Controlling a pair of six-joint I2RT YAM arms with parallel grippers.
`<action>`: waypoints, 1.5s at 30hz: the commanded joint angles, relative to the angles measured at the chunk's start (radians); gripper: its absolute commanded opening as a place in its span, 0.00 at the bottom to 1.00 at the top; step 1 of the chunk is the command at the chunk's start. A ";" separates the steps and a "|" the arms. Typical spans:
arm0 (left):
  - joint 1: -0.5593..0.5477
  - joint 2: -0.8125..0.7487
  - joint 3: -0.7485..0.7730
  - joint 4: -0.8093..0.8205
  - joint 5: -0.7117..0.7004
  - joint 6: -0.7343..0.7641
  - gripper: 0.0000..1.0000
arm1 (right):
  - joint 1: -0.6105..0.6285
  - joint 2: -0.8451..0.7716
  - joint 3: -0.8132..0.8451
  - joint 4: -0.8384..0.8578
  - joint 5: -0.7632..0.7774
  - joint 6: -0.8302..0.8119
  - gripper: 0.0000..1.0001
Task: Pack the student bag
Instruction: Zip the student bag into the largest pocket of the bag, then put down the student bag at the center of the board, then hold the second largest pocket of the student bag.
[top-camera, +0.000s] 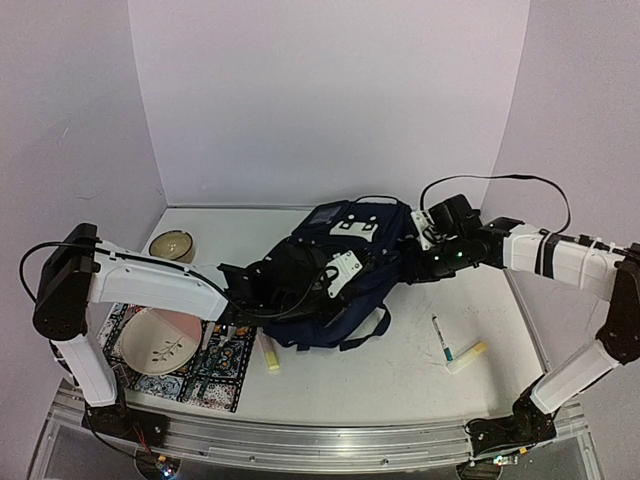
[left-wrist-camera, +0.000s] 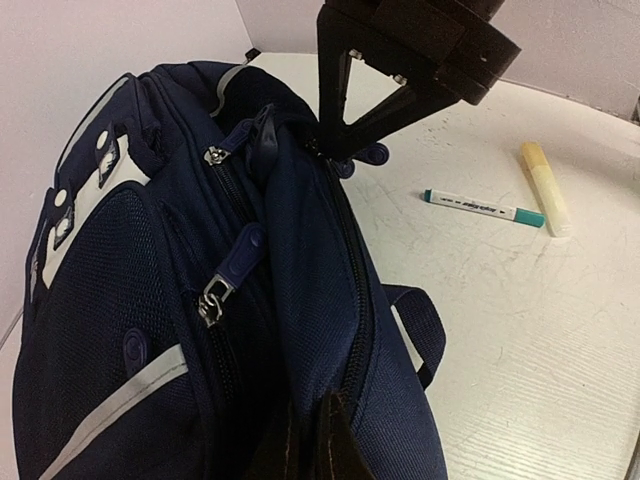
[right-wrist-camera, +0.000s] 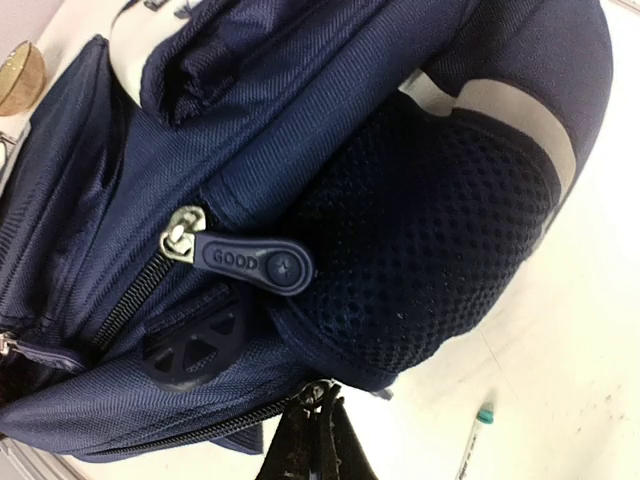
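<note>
The student bag (top-camera: 335, 285) is a dark navy backpack lying mid-table, with white stripe trim and a grey-blue panel at its far end. My left gripper (top-camera: 362, 283) reaches in from the left. In the left wrist view it (left-wrist-camera: 320, 440) is shut on a fold of the bag's fabric (left-wrist-camera: 310, 290) beside an open zip. My right gripper (top-camera: 412, 268) is at the bag's right side. It (right-wrist-camera: 322, 425) is shut on a zipper pull (right-wrist-camera: 325, 392), and it also shows in the left wrist view (left-wrist-camera: 335, 140). Another pull marked GOOD (right-wrist-camera: 250, 262) lies free.
A teal-capped marker (top-camera: 442, 338) and a yellow stick (top-camera: 467, 356) lie right of the bag. Another yellow stick (top-camera: 270, 354) lies at its near left. A plate (top-camera: 155, 340) on a patterned mat (top-camera: 215, 372) and a bowl (top-camera: 172, 245) are at the left.
</note>
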 joint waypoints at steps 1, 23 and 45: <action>-0.009 -0.094 -0.013 0.007 0.018 -0.057 0.00 | -0.070 0.042 0.068 -0.002 0.144 -0.027 0.00; -0.007 0.077 0.133 0.033 0.106 -0.325 0.44 | -0.020 -0.167 -0.074 0.088 -0.158 -0.026 0.55; 0.080 -0.152 -0.122 -0.064 0.044 -0.608 0.66 | 0.032 0.042 -0.144 0.315 -0.410 -0.159 0.75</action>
